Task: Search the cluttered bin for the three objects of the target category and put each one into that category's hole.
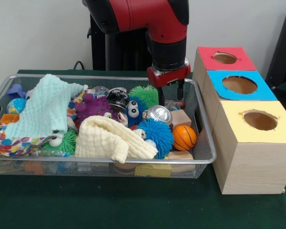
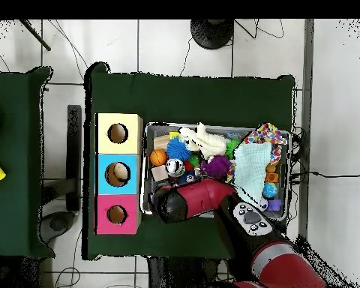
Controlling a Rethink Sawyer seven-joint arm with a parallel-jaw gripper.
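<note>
Front view: the red and black gripper (image 1: 170, 97) is seen lowered into the far right corner of the silver wire-mesh bin (image 1: 206, 143), fingers parted and holding nothing. One wrinkled clear plastic bottle (image 1: 99, 90), possibly, is glimpsed at the far rim behind a purple plush toy (image 1: 93, 107). A crushed silver can (image 1: 160, 115) lies near an orange ball (image 1: 184, 137).

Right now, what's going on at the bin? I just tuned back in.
The Sawyer's gripper hangs open inside the wire bin at its far corner beside the three boxes, holding nothing. Below it lies what looks like a clear bottle. Cloths, fuzzy balls and a silver can fill the bin.
</note>
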